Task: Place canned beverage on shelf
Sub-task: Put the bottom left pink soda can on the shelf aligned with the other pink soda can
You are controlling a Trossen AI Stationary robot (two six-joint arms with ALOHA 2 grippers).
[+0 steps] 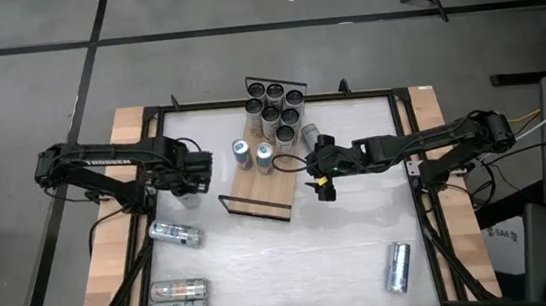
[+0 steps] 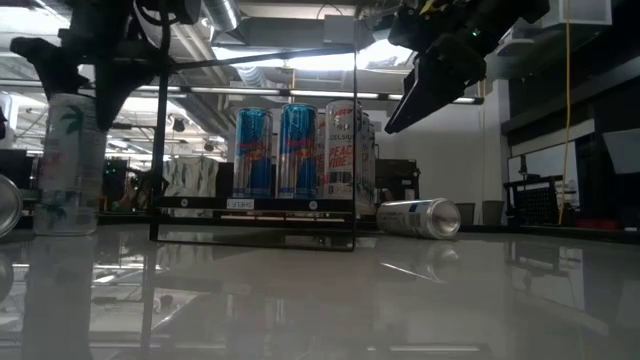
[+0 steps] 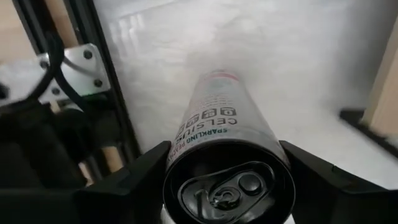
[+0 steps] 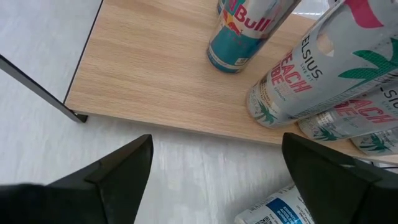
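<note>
The long light-wood shelf [image 1: 266, 164] with black wire end rails already carries a far cluster of upright cans and two blue cans nearer its middle, while several silver cans still lie on the white tabletop [image 1: 293, 257], so the job looks partly done. The left gripper [image 1: 187, 176], left of the shelf, is clenched on a slim white-and-silver beverage can [image 3: 227, 165] standing upright, long axis vertical, pull-tab end up. The right gripper [image 1: 322, 176] hovers released beside the shelf's right edge, over a silver can lying on its side [image 2: 420, 217].

Low view backlit and dim; tabletop [image 2: 400, 300] glossy with reflections.
</note>
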